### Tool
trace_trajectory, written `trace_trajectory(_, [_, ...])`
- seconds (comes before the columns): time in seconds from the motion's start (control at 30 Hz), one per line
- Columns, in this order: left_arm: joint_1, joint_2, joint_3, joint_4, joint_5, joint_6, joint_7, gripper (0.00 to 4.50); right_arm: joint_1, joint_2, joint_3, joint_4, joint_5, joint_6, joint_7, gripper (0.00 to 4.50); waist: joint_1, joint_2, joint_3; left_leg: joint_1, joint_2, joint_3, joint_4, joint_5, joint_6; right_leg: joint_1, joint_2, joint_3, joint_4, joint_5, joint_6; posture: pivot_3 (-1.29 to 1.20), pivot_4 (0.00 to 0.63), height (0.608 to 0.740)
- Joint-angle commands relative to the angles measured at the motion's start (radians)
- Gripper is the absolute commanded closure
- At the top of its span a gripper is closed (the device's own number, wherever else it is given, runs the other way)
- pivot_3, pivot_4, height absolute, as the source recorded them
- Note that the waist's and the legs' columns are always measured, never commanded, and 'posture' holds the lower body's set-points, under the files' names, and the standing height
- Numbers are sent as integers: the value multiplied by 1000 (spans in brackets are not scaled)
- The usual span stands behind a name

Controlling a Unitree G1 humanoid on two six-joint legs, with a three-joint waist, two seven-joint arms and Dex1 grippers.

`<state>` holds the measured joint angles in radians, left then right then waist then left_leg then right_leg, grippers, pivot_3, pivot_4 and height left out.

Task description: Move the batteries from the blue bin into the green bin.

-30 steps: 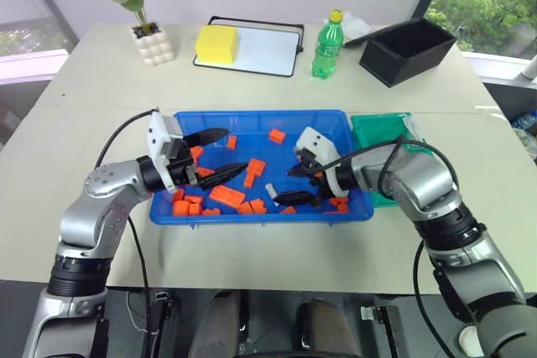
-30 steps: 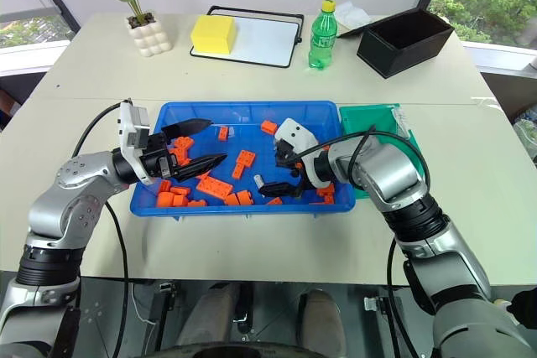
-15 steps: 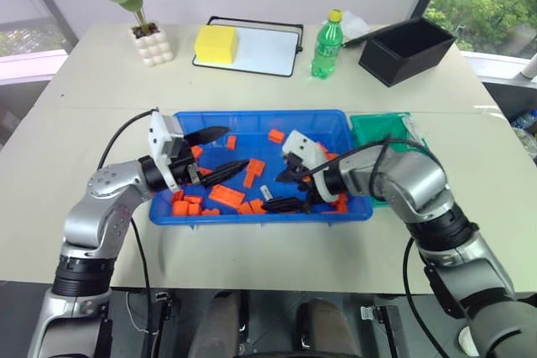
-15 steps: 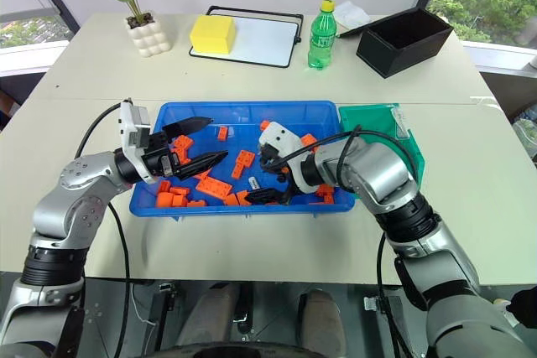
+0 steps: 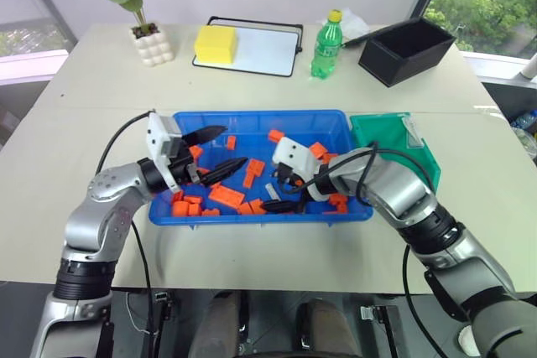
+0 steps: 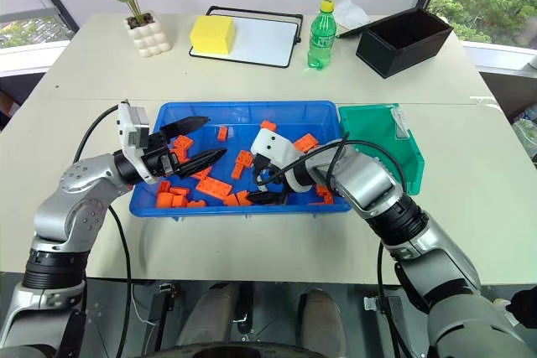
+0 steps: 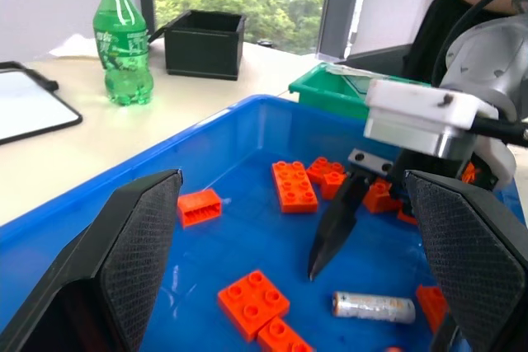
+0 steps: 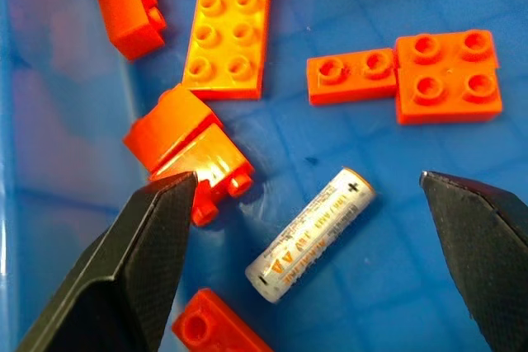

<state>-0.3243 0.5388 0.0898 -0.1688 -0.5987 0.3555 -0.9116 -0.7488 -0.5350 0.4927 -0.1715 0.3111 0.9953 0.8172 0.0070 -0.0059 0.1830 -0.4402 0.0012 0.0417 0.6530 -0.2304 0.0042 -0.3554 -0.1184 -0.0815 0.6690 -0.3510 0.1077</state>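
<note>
the right hand point(image 5: 282, 194) has slid further toward the middle of the blue bin point(image 5: 252, 115) than a second ago, when it hung nearer the bin's green-bin end, and its wrist has rolled; its fingers stand wide apart, straddling a battery point(image 8: 311, 234) that lies flat on the blue bin's floor, not touching it. orange blocks point(image 8: 228, 26) lie scattered round the battery, the nearest just beside one of its ends. the left hand point(image 5: 216, 153) has kept its place over the far end of the blue bin from the green bin, fingers apart and holding nothing. the green bin point(image 5: 394, 136) sits on the bench point(image 5: 84, 123) right against the blue bin's end, and nothing in the blue bin has shifted.
</note>
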Motion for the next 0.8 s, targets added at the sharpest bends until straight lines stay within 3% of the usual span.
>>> trace_trajectory(0.03, [-2,-4,23,-38,-6,-23,4,0,-10,-26,-4,0,-20,-12,26,66,2,0,0,0,0,0,0,0,0,0,0,0,0,0,0,0,150,739])
trace_trajectory(0.33, [-12,-13,24,-32,0,-28,6,0,-10,-75,52,44,-104,-113,103,66,-2,0,0,0,0,0,0,0,0,0,0,0,0,0,0,0,150,739])
trace_trajectory(0.6, [-4,-10,28,-38,-1,-33,14,0,-8,-42,79,46,-155,-153,133,66,-3,0,0,0,0,0,0,0,0,0,0,0,0,0,0,0,150,739])
trace_trajectory(0.7, [-2,-10,29,-39,0,-36,18,0,3,-47,84,40,-167,-163,151,907,-3,0,0,0,0,0,0,0,0,0,0,0,0,0,0,0,150,739])
trace_trajectory(0.8, [-3,-9,30,-39,-1,-37,21,0,6,-50,83,36,-174,-167,162,2378,-3,0,0,0,0,0,0,0,0,0,0,0,0,0,0,0,150,739])
